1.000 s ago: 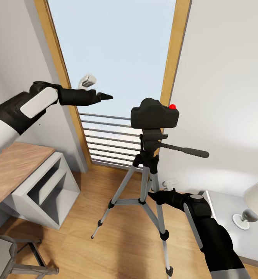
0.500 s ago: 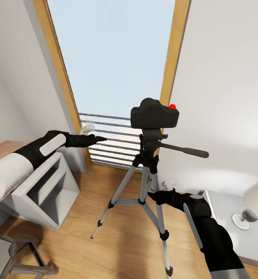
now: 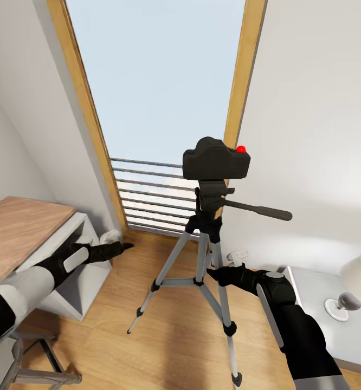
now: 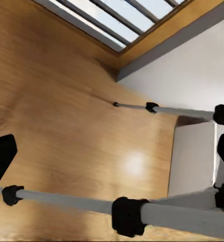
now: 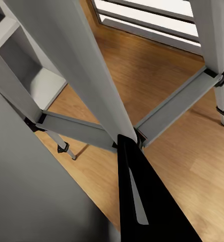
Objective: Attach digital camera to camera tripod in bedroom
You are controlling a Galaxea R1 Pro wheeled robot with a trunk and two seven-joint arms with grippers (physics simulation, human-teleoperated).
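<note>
Head view: the room has pale grey walls and a light wood floor. A tall wood-framed window fills the 12 o'clock part of the picture, with grey horizontal bars across its foot. At 9 o'clock a wooden desk top sits over a white shelf unit; a grey chair frame shows at 7 o'clock. At 4 o'clock a white lamp stands on a pale grey surface.

The camera tripod stands on the floor at the centre, legs spread, its pan handle pointing toward 3 o'clock. The digital camera sits on the tripod head, red button up. The left gripper is low at 8 o'clock, just in front of the shelf unit and well apart from the camera (which lies toward its 1 o'clock). Whether its fingers are parted or closed cannot be told. The right gripper is at 5 o'clock, against the tripod's legs below the head; its fingers show in front of a leg, but its state cannot be told either.

Left wrist view: wood floor, the window's foot, a grey wall base and two tripod legs with black joints. A black finger edges in at 9 o'clock.

Right wrist view: tripod legs and their centre braces pass close by, floor and shelf unit behind. One black finger at 6 o'clock points at the brace hub.
</note>
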